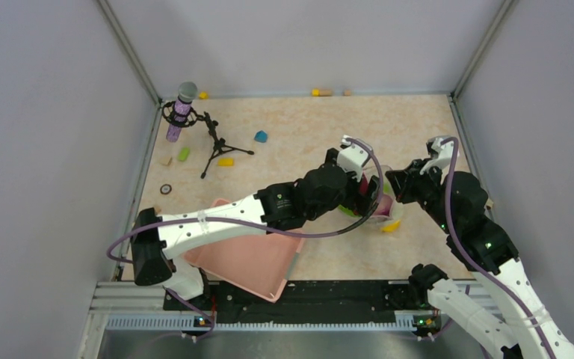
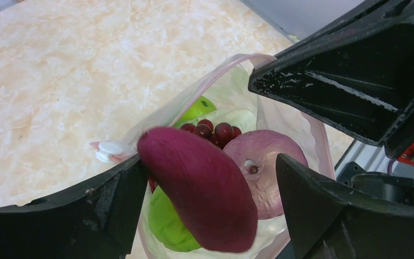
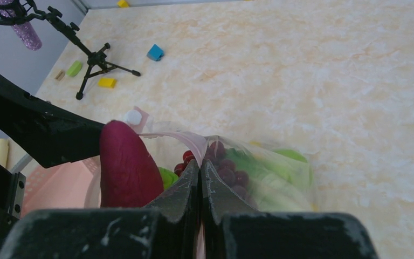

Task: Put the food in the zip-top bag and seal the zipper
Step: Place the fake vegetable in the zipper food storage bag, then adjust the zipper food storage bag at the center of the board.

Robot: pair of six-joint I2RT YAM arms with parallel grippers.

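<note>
Tabletop [image 1: 306, 127]: marbled beige, walled on three sides.

Zip-top bag [image 2: 232, 86]: found right of centre between the two arms, mouth up, near the far corner of the pink basket [image 1: 247, 262].

Left tool [image 2: 210, 164]: positioned over the bag's mouth with its fingers spread wide. The reddish sweet potato [image 2: 199, 199] is seen between them, tilted, partly down in the mouth with its upper end above the rim. It lies against the finger on the camera's left. A clear gap is seen to the other finger, so no grip is noted.

Right tool [image 3: 200, 164]: fingers pressed fully together, pinched on the bag's rim where the zipper [image 2: 205, 81] runs into them. The bag's edge is held up at that point.

Zipper: unsealed. The pink-red strip is seen curving round the open mouth. A white slider [image 2: 110, 150] is noted at its end, just beside the left tool's finger.

Contents recorded inside the bag:
- purple onion [image 2: 269, 167], touching the sweet potato
- dark grapes [image 2: 215, 131] behind them
- green round fruit [image 2: 197, 109] at the far wall
- a larger green piece [image 2: 167, 226] under the sweet potato, kind not made out

From above, a yellow piece [image 1: 391, 226] is seen at the bag's near side. Whether it lies inside or outside cannot be told.

Far left: a microphone on a tripod [image 1: 183, 112], with a blue block [image 1: 261, 136], a yellow block [image 1: 226, 161] and a green block [image 1: 184, 153] scattered near it, well apart from the bag.
</note>
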